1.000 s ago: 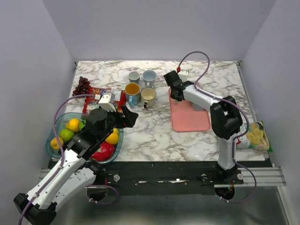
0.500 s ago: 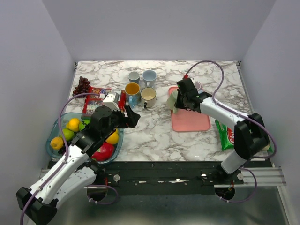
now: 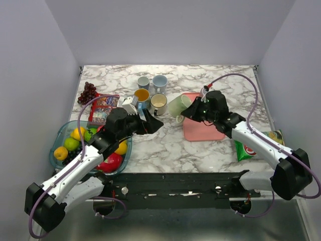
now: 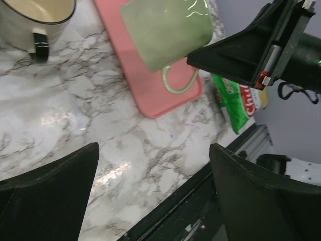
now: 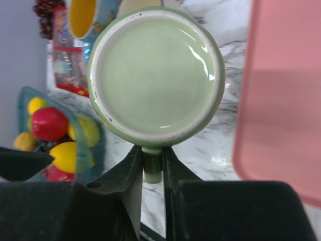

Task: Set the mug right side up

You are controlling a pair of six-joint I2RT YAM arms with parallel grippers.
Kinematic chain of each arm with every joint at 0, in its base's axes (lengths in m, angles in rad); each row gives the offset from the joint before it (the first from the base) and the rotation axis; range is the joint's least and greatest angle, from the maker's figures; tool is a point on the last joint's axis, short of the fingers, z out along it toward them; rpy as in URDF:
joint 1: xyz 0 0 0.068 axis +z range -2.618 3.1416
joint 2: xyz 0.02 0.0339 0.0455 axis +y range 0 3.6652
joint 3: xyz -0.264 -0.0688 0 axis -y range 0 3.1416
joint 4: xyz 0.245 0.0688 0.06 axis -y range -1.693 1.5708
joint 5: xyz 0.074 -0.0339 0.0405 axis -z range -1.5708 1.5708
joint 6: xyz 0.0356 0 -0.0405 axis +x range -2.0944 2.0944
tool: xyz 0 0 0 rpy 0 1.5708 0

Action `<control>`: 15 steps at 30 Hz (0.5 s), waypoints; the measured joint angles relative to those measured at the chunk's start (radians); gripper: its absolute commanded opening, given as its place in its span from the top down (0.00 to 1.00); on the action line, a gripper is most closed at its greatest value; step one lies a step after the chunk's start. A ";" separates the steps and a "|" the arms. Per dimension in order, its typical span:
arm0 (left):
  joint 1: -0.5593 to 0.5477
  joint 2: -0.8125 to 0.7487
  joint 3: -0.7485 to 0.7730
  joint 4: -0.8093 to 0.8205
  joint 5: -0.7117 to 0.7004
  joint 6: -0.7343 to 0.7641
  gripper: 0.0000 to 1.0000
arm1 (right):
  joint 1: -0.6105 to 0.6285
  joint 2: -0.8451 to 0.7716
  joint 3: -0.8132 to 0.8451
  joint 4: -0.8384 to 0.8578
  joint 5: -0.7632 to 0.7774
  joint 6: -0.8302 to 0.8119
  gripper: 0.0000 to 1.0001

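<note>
A pale green mug hangs in the air just left of the pink tray, tipped on its side. My right gripper is shut on its handle. In the right wrist view the mug's base faces the camera, and the handle sits pinched between my right gripper's two fingers. From the left wrist the mug shows above the tray's near corner, handle downward. My left gripper is open and holds nothing, high over the marble a little left of the mug.
Several upright mugs stand behind the left gripper. A bowl of fruit sits at the front left, with grapes and a snack packet behind it. A green chips bag lies at the front right.
My right arm has carried the mug from the tray's back corner forward and left, off the tray and into the air. My left arm has reached rightward toward the table's middle.
</note>
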 measured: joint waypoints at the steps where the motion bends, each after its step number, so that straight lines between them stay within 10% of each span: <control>1: -0.001 0.008 -0.001 0.028 0.019 -0.017 0.01 | 0.000 -0.012 -0.008 0.021 -0.021 0.014 0.99; 15: -0.019 0.194 0.000 0.356 0.149 -0.180 0.04 | 0.000 -0.096 -0.102 0.412 -0.246 0.266 0.99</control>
